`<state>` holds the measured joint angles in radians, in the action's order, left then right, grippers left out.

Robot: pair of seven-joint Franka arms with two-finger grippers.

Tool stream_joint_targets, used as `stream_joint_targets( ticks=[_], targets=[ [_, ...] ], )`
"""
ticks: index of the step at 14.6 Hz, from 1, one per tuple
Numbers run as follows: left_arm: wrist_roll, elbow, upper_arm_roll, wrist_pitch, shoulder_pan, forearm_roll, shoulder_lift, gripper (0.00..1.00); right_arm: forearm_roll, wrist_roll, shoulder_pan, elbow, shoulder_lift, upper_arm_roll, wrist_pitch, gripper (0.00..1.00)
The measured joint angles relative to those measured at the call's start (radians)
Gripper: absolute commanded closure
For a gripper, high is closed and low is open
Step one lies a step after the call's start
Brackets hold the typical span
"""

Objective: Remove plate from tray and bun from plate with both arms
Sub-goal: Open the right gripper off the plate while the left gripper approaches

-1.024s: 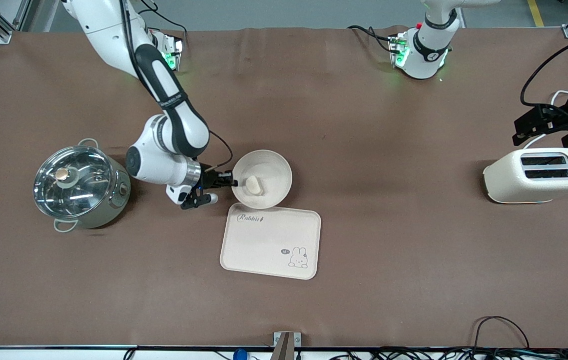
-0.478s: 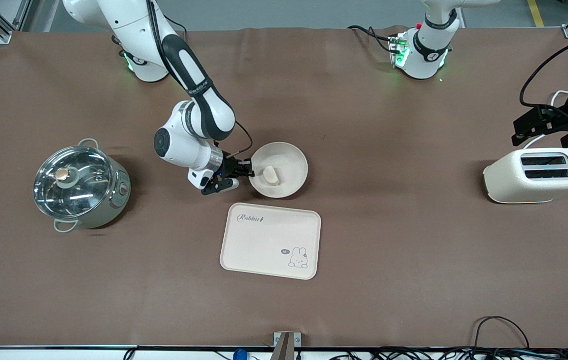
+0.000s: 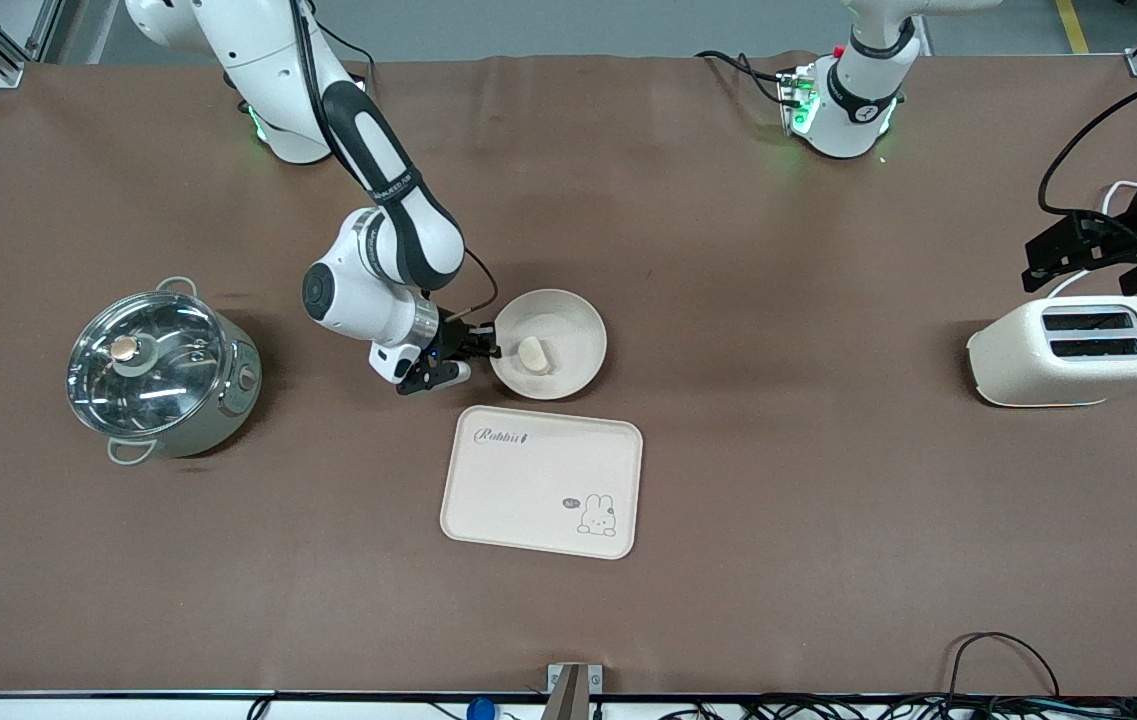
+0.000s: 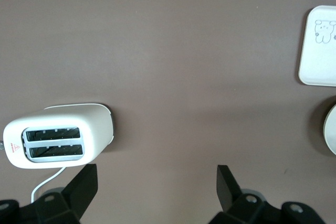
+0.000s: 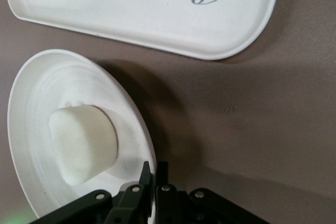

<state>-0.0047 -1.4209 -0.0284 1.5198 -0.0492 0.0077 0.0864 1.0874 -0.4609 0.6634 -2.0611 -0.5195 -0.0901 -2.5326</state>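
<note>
Plainly, "Rabbit" is written on the tray (image 3: pixel 540 481). Just beside it, farther from the camera, the round cream plate (image 3: pixel 578 330) holds the pale bun (image 3: pixel 532 353); the right gripper (image 3: pixel 484 347) pinches its rim. Over the toaster (image 3: pixel 1073 350), the left gripper (image 4: pixel 155 182) waits, fingers apart.

1. The plate (image 3: pixel 568 330) is a round, shallow, cream-beige dish with a raised rim and faint rings inside. It is pinched at its rim toward the right arm's end of the table. Its shadow falls on the brown cloth. It sits just farther from the front camera than the tray.
2. The bun (image 3: pixel 532 353) is a small, pale, smooth oblong lump. It lies inside the plate, near its middle.
</note>
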Motion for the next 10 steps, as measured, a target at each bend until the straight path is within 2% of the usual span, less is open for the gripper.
stream_joint_targets(
  ticks=[4, 7, 9, 10],
  targets=[
    [-0.095, -0.007, -0.016, -0.012, -0.007, -0.005, 0.002, 0.0, 0.003, -0.001, 0.0, 0.0, -0.005, 0.0, -0.001, 1.0],
    [-0.216, -0.024, -0.072, -0.015, -0.013, -0.024, 0.003, 0.0, 0.006, -0.002, 0.0, 0.0, -0.009, 0.0, -0.003, 0.99],
    [-0.284, -0.032, -0.109, -0.013, -0.018, -0.035, 0.005, 0.0, 0.006, -0.002, 0.0, 0.0, -0.009, 0.0, -0.004, 0.9],
    [-0.318, -0.032, -0.129, -0.01, -0.02, -0.037, 0.007, 0.0, 0.008, -0.002, 0.0, 0.0, -0.009, 0.0, -0.005, 0.72]
  ],
)
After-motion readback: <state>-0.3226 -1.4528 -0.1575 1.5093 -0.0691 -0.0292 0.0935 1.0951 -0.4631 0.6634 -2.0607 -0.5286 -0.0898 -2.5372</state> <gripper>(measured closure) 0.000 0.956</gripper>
